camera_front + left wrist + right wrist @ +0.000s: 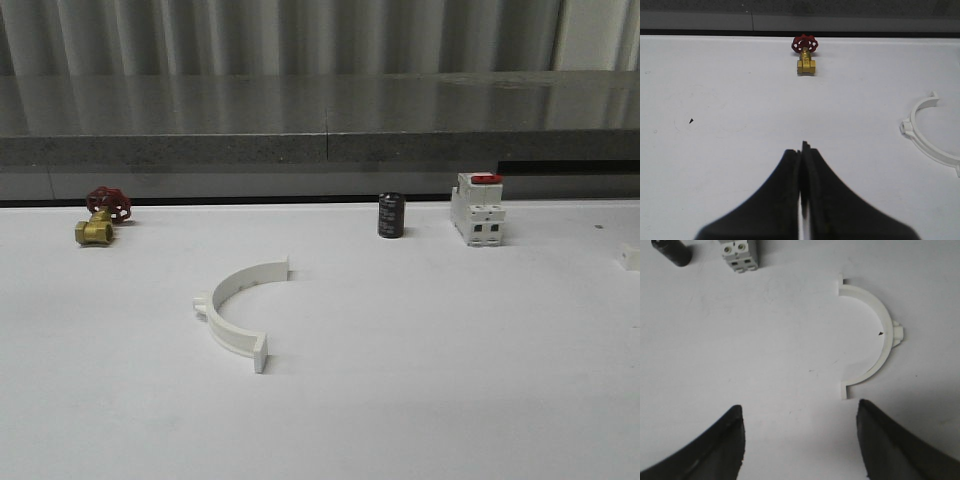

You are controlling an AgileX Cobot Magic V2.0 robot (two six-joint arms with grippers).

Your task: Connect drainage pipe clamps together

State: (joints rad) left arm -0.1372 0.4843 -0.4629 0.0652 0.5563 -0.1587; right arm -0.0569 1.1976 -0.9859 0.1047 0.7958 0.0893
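Note:
One white half-ring drainage pipe clamp lies flat mid-table, its opening facing right and its side lug on the left; its arc also shows in the left wrist view, well off to the side of my left gripper, which is shut with nothing between its black fingers. A second white half-ring clamp lies flat on the table just beyond my right gripper, its near end tab close to one fingertip. My right gripper stands open and empty. A white bit at the front view's right edge may be that second clamp.
A brass valve with a red handwheel sits at the back left. A black cylinder and a white breaker with a red top stand at the back right. A grey ledge runs behind the white table.

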